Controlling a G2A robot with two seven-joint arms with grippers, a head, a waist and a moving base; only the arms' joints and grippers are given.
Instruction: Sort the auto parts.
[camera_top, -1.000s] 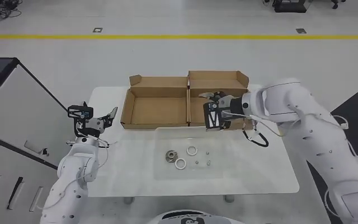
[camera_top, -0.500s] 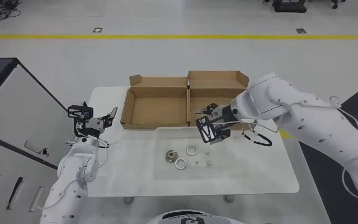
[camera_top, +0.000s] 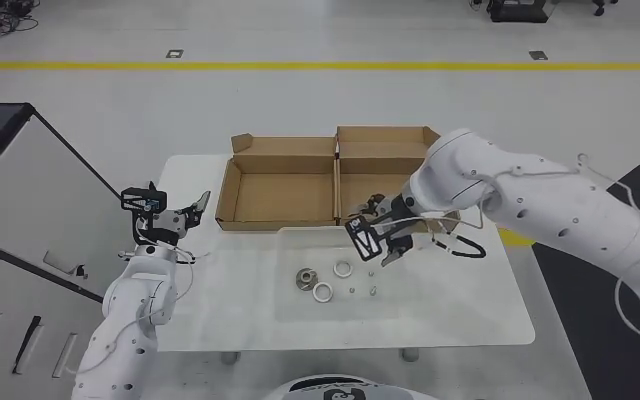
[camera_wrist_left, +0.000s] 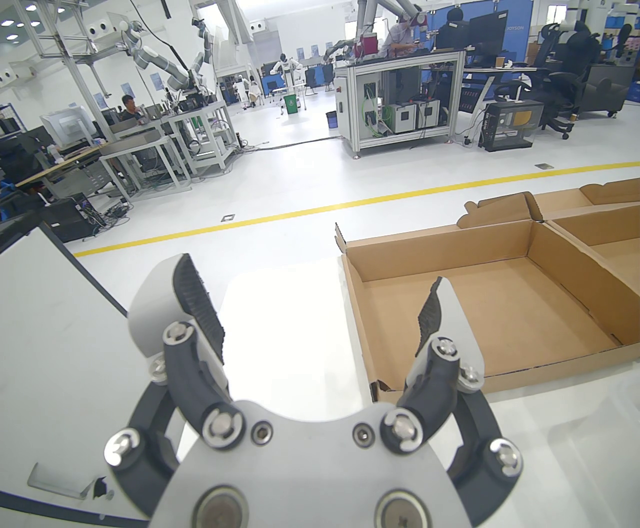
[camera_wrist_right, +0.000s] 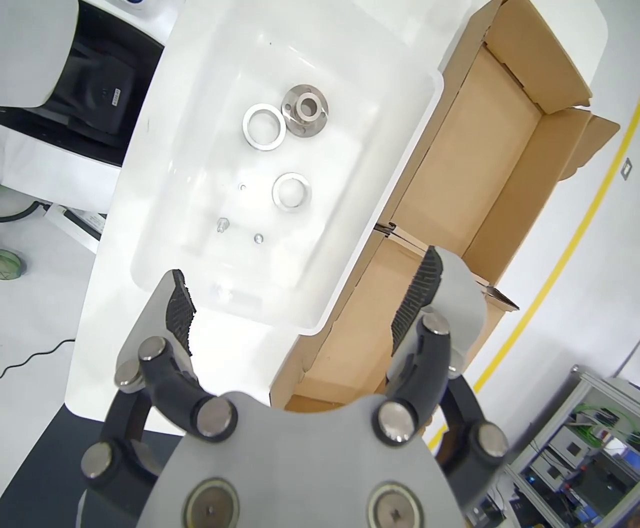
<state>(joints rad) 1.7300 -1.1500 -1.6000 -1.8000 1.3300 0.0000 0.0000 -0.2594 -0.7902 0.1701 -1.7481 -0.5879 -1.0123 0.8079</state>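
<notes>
Right gripper spread wide, nothing between the pads; it hangs over the edge of the clear tray where that edge meets the nearer cardboard box. Left gripper also wide open and empty, off to the side, with the other cardboard box just ahead of its fingers.

All the parts lie in the tray, ahead of and below the right gripper: closest, a small stud and a small round piece; beyond them a smaller ring and a tiny washer; farthest, a larger ring right beside a flanged hub, possibly touching.

Risks, as I judge them: the rings lie flat, so the pads may skate off instead of pinching; the small pieces could slip through so wide a spread; a fingertip could clip the see-through tray wall on the way down and shove the tray; lifting the hub may drag the ring next to it.

The right wrist view resolves the tiny pieces; the top view gives both arms' spacing; the left wrist view shows that box's floor bare.
</notes>
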